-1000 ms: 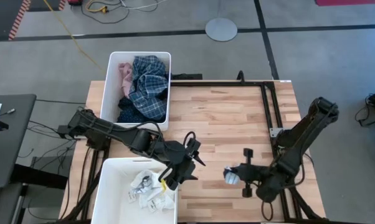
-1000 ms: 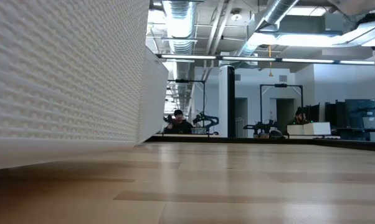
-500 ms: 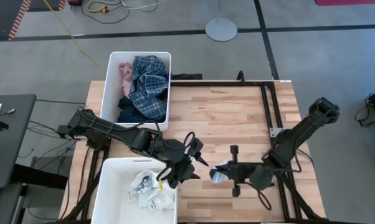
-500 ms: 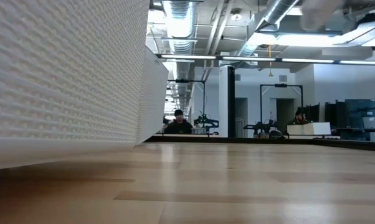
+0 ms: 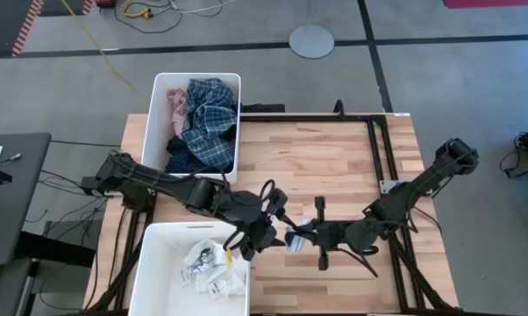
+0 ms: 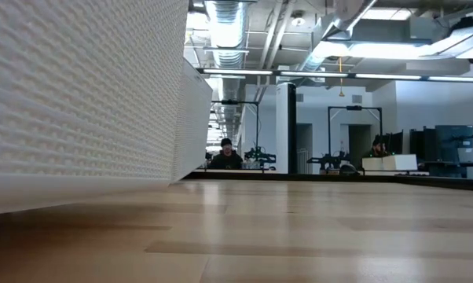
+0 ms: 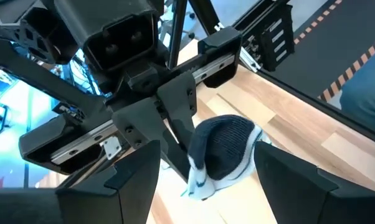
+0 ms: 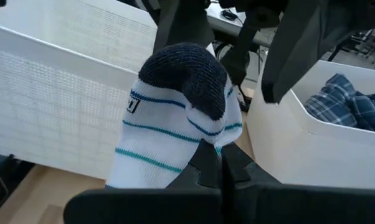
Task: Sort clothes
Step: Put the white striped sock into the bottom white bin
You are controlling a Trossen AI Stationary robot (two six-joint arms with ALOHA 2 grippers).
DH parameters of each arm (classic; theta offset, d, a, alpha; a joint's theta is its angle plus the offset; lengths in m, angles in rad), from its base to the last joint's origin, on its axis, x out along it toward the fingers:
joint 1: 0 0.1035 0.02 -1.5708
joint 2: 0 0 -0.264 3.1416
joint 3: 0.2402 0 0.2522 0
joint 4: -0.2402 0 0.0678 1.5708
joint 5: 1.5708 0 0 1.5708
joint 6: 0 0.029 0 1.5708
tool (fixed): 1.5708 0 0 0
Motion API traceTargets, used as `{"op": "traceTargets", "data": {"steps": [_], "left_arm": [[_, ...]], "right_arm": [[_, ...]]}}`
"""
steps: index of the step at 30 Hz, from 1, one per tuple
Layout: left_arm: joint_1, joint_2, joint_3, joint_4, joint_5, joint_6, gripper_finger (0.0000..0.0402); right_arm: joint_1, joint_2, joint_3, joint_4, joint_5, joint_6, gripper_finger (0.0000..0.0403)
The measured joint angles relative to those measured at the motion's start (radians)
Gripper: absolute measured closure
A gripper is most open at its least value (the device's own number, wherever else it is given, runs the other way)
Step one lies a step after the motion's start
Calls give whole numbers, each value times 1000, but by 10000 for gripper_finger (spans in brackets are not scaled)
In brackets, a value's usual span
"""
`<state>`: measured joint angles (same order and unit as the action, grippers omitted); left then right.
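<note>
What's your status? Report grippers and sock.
Right gripper shut on striped sock, presenting it mid-table. Left gripper open beside the sock, not gripping. Sock between them. Sock bin close by.

Left end effector [image 5: 266, 230] open, right [image 5: 301, 239] clamped

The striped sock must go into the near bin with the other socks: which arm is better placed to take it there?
Left. The right gripper holds the striped sock, but the open left gripper is beside it, next to the socks bin.
</note>
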<state>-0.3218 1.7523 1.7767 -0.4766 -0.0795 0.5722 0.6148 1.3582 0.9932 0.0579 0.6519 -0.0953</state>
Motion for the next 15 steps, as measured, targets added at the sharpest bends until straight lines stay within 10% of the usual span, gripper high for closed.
{"op": "traceTargets", "data": {"steps": [15], "left_arm": [[4,0,0,-6,45,56,247]], "right_arm": [[-23,0,0,11,-2,-20,403]]}}
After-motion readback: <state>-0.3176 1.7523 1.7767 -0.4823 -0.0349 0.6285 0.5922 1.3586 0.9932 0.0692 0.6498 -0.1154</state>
